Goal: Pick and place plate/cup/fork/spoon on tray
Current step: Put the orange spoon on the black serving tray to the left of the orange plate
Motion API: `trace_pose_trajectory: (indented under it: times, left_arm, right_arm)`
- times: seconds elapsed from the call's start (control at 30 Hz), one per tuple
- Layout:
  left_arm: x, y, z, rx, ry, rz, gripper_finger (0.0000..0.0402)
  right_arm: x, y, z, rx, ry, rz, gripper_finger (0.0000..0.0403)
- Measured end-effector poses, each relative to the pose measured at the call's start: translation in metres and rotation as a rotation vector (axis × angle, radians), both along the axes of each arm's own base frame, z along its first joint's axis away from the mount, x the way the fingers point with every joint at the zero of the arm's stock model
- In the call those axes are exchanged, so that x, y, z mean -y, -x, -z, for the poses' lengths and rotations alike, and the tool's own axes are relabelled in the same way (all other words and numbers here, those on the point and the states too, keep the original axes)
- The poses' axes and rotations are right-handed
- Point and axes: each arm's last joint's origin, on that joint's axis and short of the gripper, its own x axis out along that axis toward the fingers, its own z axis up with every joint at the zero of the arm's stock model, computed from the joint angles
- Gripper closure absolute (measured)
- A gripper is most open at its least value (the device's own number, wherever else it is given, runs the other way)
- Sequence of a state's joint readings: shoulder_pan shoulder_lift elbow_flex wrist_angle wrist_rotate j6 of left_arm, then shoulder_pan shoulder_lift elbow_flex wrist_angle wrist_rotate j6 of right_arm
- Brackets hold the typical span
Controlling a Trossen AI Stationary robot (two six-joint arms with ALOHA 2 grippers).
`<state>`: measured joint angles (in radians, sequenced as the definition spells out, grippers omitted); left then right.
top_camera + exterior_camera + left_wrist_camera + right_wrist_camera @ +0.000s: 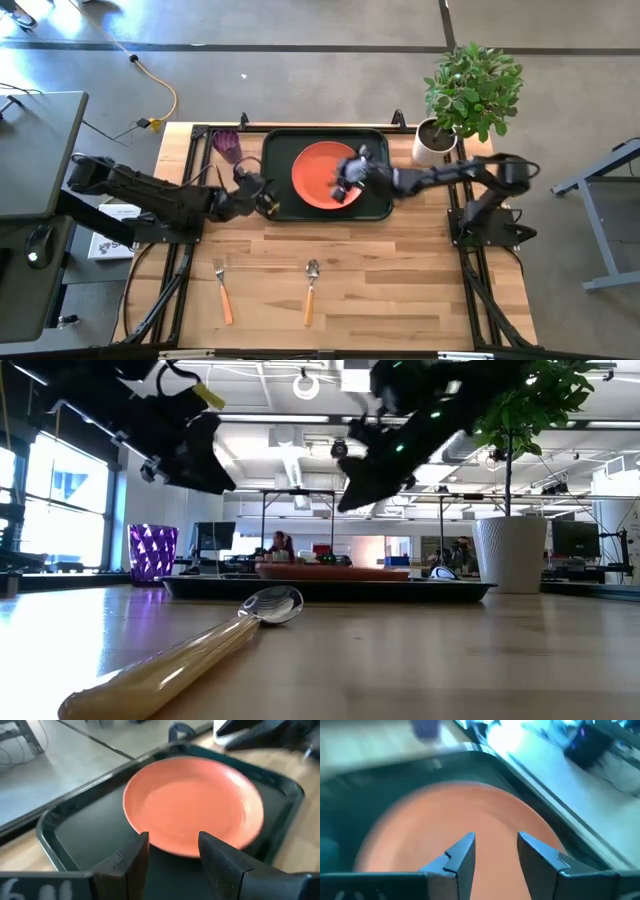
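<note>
The right gripper is hanging over the plate, its two fingers spread apart with nothing between them, only orange showing through the gap. The plate is lying flat inside the tray, a little to the tray's middle, and the tray is sitting at the far side of the table.

The left gripper is hovering at the tray's left edge, pointing toward the plate. Its fingers are parted too and holding nothing; past them the plate and the tray's rim are showing.

The cup is standing upright on the table just beyond the tray's far-left corner, off the tray. In the low view the cup is showing purple to the left of the tray.

The fork and the spoon are lying on the near part of the table, well apart from the tray and side by side with a gap between them, handles toward the near edge. A potted plant is standing at the far-right corner.
</note>
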<state>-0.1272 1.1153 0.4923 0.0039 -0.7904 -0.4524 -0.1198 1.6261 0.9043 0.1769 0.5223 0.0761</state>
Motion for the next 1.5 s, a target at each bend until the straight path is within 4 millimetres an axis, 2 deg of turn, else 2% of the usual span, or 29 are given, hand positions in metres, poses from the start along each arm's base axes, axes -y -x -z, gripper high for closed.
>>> trace_pose_trajectory:
  times: [0.17,0.27,0.37,0.47,0.63,0.8,0.93,1.03,1.13,1.2,1.33,1.43,1.5]
  left_arm:
    - [0.013,0.003,0.004,-0.012,0.032,0.043,0.0238]
    - [0.018,0.002,0.007,-0.013,0.053,0.081,0.0238]
    - [0.021,-0.005,0.01,0.015,0.065,0.107,0.0238]
    - [0.025,-0.018,0.015,0.059,0.048,0.129,0.0238]
    - [0.034,-0.045,0.033,0.096,0.055,0.32,0.0238]
    - [0.034,-0.054,0.044,0.065,0.057,0.345,0.0238]
    - [0.032,-0.055,0.043,0.076,0.052,0.331,0.0238]
    - [0.031,-0.057,0.035,0.105,-0.049,0.318,0.0238]
    - [0.019,-0.06,0.027,0.094,-0.208,0.281,0.0238]
    - [0.008,-0.059,0.015,0.133,-0.244,0.248,0.0238]
    - [-0.012,-0.051,0.001,0.143,-0.24,0.247,0.0238]
    - [-0.027,-0.038,-0.003,0.062,-0.241,0.231,0.0238]
    - [-0.034,-0.03,-0.009,0.075,-0.187,0.246,0.0238]
  right_arm:
    - [-0.03,0.029,0.004,0.173,-0.105,-0.192,0.0265]
    - [-0.041,0.037,0.012,0.261,-0.268,-0.374,0.0265]
    - [-0.051,0.039,0.018,0.347,-0.351,-0.494,0.0265]
    - [-0.058,0.037,0.025,0.352,-0.342,-0.53,0.0265]
    - [-0.063,0.035,0.028,0.34,-0.297,-0.567,0.0265]
    - [-0.063,0.032,0.033,0.364,-0.358,-0.533,0.0265]
    - [-0.063,0.022,0.041,0.336,-0.432,-0.519,0.0265]
    - [-0.062,0.01,0.051,0.296,-0.451,-0.456,0.0265]
    - [-0.057,-0.008,0.059,0.236,-0.462,-0.379,0.0265]
    - [-0.051,-0.022,0.062,0.166,-0.481,-0.349,0.0265]
    - [-0.048,-0.049,0.05,0.032,-0.511,-0.324,0.0265]
    - [-0.058,-0.061,0.04,-0.076,-0.482,-0.327,0.0265]
    - [-0.066,-0.065,0.034,-0.106,-0.456,-0.336,0.0265]
